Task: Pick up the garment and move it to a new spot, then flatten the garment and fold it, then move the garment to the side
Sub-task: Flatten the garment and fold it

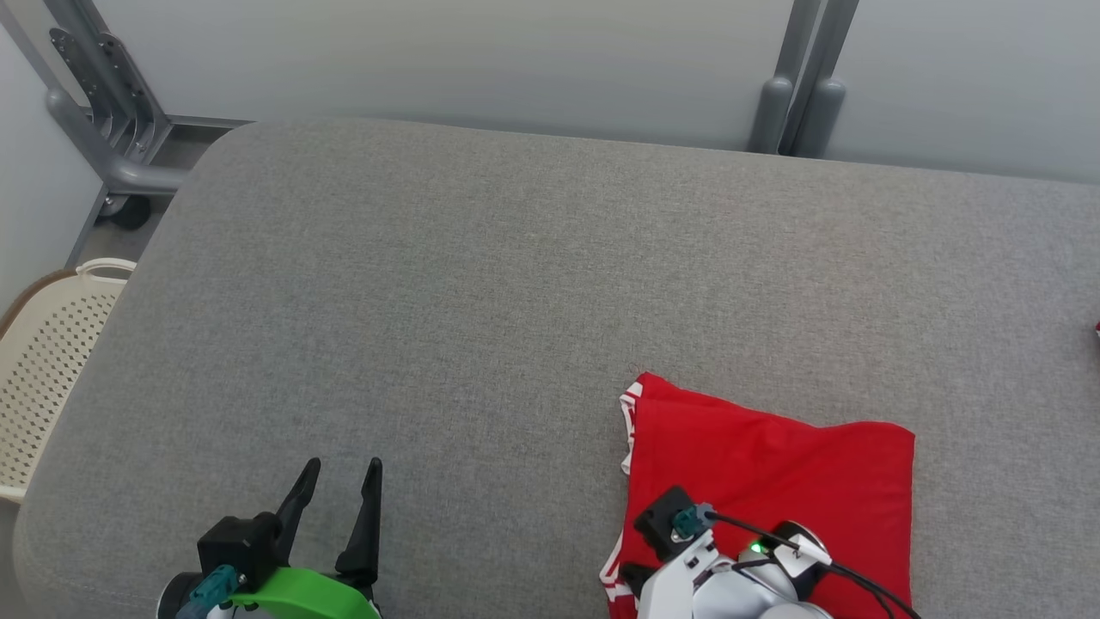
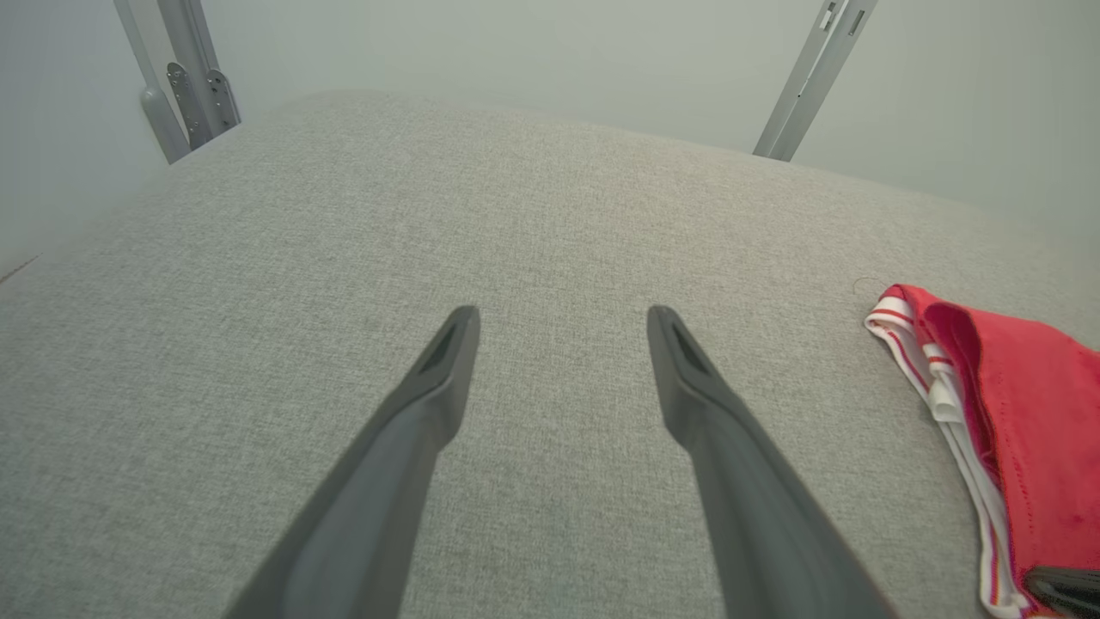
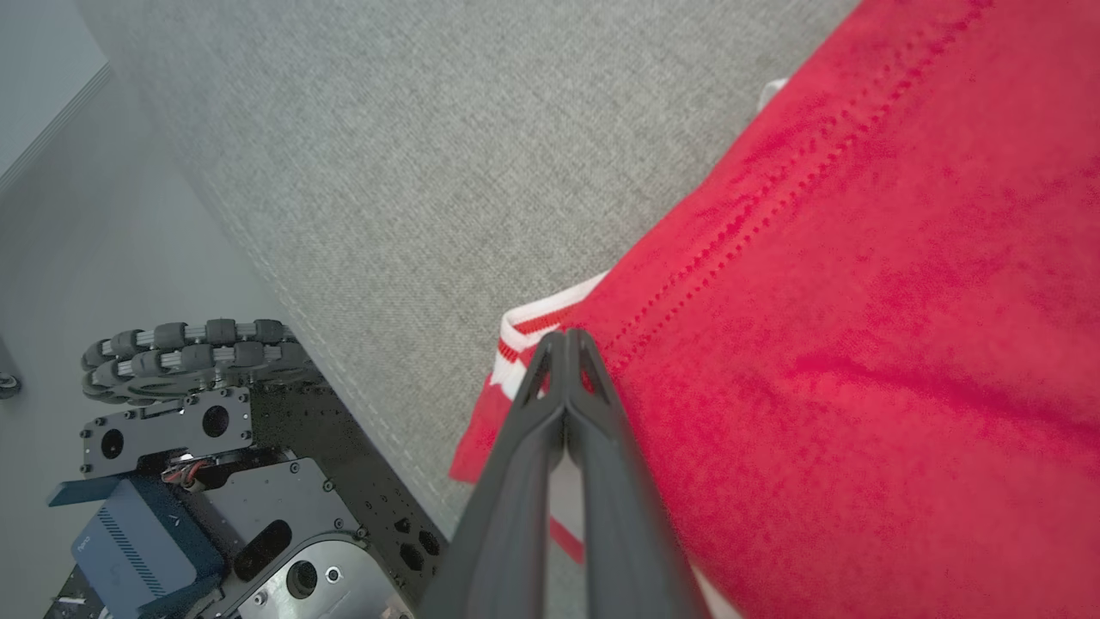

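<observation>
Surface: a grey padded top with rounded corners, set before a pale wall.
Garment: the red garment lies flat on the padded top, right of the middle and reaching its near edge, in a rough rectangle.
Trim: a white-and-red striped trim runs down the garment's left side.
Left gripper: the left gripper hangs over bare grey cloth near the near-left corner, well apart from the garment, its jaws spread wide with nothing between them.
Right gripper: the right gripper has its jaws pressed together, tips at the garment's left side by the striped trim, close to the near edge. I cannot tell whether any cloth is pinched.
Right arm: the pale right forearm, with a green light, sits over the garment's near part.
Beside the top: a cream perforated basket stands off the left edge; grey metal legs rise behind the far edge.
Below the near edge: the robot's wheeled base with a blue box.
</observation>
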`<state>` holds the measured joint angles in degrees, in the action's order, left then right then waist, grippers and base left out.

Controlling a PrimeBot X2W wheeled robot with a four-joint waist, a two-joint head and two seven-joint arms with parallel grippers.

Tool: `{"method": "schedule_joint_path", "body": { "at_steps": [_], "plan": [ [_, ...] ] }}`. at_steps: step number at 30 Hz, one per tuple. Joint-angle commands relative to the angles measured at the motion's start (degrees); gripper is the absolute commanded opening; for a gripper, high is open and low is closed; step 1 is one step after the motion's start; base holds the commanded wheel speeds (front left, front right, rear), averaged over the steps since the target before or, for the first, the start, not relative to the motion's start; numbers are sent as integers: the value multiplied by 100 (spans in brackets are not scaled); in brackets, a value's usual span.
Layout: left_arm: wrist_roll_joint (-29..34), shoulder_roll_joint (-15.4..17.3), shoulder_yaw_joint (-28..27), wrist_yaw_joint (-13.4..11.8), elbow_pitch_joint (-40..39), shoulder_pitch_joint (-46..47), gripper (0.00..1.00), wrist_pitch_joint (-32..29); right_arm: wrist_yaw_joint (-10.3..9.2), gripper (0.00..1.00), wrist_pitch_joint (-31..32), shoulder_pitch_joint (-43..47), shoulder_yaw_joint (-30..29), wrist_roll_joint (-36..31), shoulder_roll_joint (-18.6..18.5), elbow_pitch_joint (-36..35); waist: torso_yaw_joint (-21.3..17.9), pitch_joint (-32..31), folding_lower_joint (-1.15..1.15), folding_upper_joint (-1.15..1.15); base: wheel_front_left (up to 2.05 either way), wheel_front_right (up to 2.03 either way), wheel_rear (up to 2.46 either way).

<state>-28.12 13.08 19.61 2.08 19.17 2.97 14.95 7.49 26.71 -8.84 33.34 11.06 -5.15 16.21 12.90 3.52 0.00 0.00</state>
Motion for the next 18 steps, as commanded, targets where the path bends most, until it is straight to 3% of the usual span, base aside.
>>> {"method": "schedule_joint_path", "body": {
  "at_steps": [1, 6, 7, 8, 9, 15, 18],
  "plan": [
    [-11, -5, -11, 13, 15, -4, 100, 23, -1, 0, 8, -67, 65, 55, 3, 21, 1, -5, 0, 0, 0, 0, 0],
    [-2, -2, -29, -24, -9, -25, 100, 26, -2, 0, 30, -178, 183, 248, 72, -128, -11, -23, 0, 0, 0, 0, 0],
    [14, 8, -37, -42, -24, -31, 100, 27, -2, 16, 43, -213, 144, 288, 86, -219, -17, -29, 0, 0, 0, 0, 0],
    [24, 17, -49, -60, -44, -46, 100, 27, -2, 47, 65, -245, 30, 308, 96, -344, -27, -40, 0, 0, 0, 0, 0],
    [35, 30, -60, -69, -69, -70, 100, 27, -4, 100, 108, -228, -218, 357, 104, -455, -41, -49, 0, 0, 0, 0, 0],
    [210, 123, -157, -157, -301, -115, 100, 27, -3, 100, 562, 55, -1712, -138, 168, -1333, -104, -118, 0, 0, 0, 0, 0],
    [314, 127, -220, -205, -438, -117, 100, 27, -3, 100, 707, 223, -2179, -316, 187, -1659, -127, -126, 0, 0, 0, 0, 0]
  ]
}}
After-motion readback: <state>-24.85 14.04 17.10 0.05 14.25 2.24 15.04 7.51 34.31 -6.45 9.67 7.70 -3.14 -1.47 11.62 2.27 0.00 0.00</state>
